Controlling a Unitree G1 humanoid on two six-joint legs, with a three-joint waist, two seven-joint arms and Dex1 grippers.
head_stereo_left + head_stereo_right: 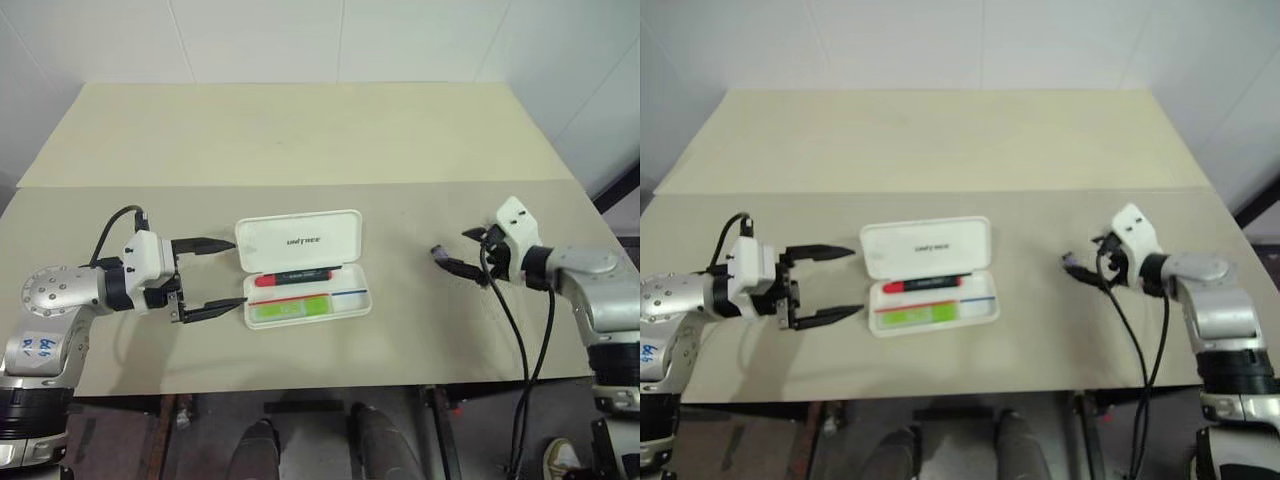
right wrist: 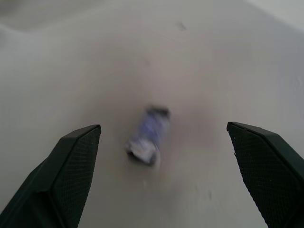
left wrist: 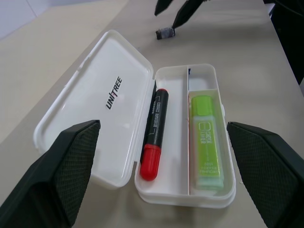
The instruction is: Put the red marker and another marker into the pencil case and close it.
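With the red marker (image 3: pixel 154 135) and the light-green highlighter (image 3: pixel 206 140) already lying side by side in its tray, the white pencil case (image 1: pixel 300 268) sits open mid-table, lid (image 1: pixel 297 238) folded flat away from us. We see our left gripper (image 1: pixel 212 277) just beside its left end and our right gripper (image 1: pixel 458 252) well apart, above a small dark object (image 2: pixel 147 135), both spread wide and empty. To close it well, we judge a finger should slide under the lid's far edge and swing it over until it snaps.

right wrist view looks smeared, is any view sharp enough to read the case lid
Right wrist view: the small dark object on the table is blurred. Left wrist view: sharp, "UNITREE" reads clearly on the pencil case lid. Head views: the lettering is too small to read.
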